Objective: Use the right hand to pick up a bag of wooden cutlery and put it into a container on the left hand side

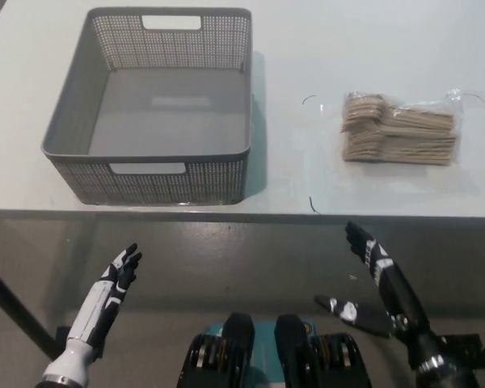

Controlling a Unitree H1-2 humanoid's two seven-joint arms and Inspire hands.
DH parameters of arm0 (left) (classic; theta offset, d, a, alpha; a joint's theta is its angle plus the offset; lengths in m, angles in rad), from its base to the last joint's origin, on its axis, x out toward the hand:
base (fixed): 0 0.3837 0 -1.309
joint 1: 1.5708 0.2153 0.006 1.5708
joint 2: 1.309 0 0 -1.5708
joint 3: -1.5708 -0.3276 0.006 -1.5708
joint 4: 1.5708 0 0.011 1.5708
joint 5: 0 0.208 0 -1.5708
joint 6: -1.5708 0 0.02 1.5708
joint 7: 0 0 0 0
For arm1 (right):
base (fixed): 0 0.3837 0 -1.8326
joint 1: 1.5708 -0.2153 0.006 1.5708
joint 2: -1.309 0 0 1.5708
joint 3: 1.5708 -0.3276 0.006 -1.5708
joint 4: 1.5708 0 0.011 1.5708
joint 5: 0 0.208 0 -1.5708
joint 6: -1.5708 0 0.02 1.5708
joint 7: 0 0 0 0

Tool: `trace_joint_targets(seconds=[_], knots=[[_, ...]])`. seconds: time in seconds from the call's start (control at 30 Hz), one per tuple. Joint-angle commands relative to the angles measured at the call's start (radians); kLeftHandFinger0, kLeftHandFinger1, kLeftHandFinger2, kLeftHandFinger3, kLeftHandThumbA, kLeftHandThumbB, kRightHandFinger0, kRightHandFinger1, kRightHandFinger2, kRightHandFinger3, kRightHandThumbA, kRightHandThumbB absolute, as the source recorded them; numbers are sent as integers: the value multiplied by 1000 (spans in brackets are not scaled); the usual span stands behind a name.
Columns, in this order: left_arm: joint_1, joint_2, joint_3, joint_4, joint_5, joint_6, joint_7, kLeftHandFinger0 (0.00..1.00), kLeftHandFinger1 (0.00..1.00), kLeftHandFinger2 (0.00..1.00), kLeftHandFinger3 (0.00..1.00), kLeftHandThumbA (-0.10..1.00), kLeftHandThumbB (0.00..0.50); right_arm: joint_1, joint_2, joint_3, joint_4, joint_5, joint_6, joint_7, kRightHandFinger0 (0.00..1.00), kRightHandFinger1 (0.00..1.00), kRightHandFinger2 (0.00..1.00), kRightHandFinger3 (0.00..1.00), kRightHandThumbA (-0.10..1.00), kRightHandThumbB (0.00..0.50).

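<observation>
White table point(323, 48) filling the upper part of the view, front edge running straight across the middle. Below the edge, grey floor point(226, 267). Dark table leg point(12, 311) slanting across the lower left. Thin dark marks on the tabletop near the edge.

Light is bright and even across the pale surface point(323, 48), which reads almost washed out toward the top right. The grey basket point(158, 174) throws a soft, faint shadow to its right side, so the light seems to come from the left and above. The clear wrap of the cutlery bag point(400, 129) shows small glints, and a weak shadow lies below it. Below the surface edge the floor is dimmer and muddier. The mesh pattern stays crisp; the left robot hand point(117, 279) and right robot hand point(372, 267) look slightly soft. No strong edge distortion shows.
</observation>
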Motion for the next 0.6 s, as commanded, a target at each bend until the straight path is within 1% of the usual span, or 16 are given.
trace_joint_targets(seconds=[0.0, 0.03, 0.1, 0.17, 0.23, 0.27, 0.33, 0.37, 0.4, 0.47, 0.5, 0.53, 0.57], knots=[[-22, 16, 8, -36, -4, -42, -10, 1000, 1000, 1000, 1000, 1000, 154, 47, -9, -2, -93, -30, -48, -13, 1000, 1000, 1000, 1000, 1000, 192], [-20, 15, 8, -39, -3, -41, -9, 1000, 1000, 1000, 1000, 1000, 157, 77, -11, -3, -133, -35, -41, -12, 1000, 1000, 1000, 1000, 1000, 185], [-17, 13, 7, -41, 1, -42, -9, 1000, 1000, 1000, 1000, 1000, 140, 129, -14, -6, -202, -45, -29, -14, 1000, 1000, 1000, 1000, 1000, 161], [-17, 12, 6, -46, -7, -39, -16, 1000, 1000, 1000, 1000, 1000, 133, 172, -7, -18, -264, -40, -28, -24, 1000, 1000, 1000, 1000, 1000, 183], [-16, 9, 7, -45, -11, -39, -18, 1000, 1000, 1000, 1000, 1000, 127, 193, -3, -25, -297, -41, -34, -31, 1000, 1000, 1000, 1000, 1000, 175], [-15, 7, 7, -50, -11, -34, -19, 1000, 1000, 1000, 1000, 1000, 129, 212, -1, -36, -337, -49, -39, -40, 1000, 1000, 1000, 1000, 1000, 193], [-8, 7, 10, -55, -12, -33, -18, 1000, 1000, 1000, 1000, 1000, 132, 225, 3, -45, -374, -57, -29, -45, 1000, 1000, 1000, 1000, 1000, 197], [-6, 7, 11, -59, -17, -36, -20, 1000, 1000, 1000, 1000, 1000, 122, 227, 3, -63, -433, -71, -7, -56, 1000, 1000, 1000, 1000, 1000, 217], [-8, 7, 11, -59, -18, -37, -20, 1000, 1000, 1000, 1000, 1000, 121, 222, 1, -72, -449, -80, 3, -58, 1000, 1000, 1000, 1000, 1000, 225], [-8, 9, 11, -59, -12, -37, -20, 1000, 1000, 1000, 1000, 1000, 124, 196, -21, -99, -518, -133, 61, -58, 1000, 1000, 1000, 1000, 1000, 234], [-5, 9, 11, -62, -16, -36, -21, 1000, 1000, 1000, 1000, 1000, 126, 179, -33, -112, -547, -163, 93, -54, 1000, 1000, 1000, 1000, 1000, 252], [-2, 8, 10, -64, -15, -40, -21, 1000, 1000, 1000, 1000, 1000, 124, 144, -61, -133, -576, -197, 118, -44, 1000, 1000, 1000, 1000, 928, 273], [0, 6, 11, -65, -20, -38, -22, 1000, 1000, 1000, 1000, 1000, 125, 132, -75, -140, -611, -235, 173, -27, 1000, 1000, 1000, 1000, 929, 311]])
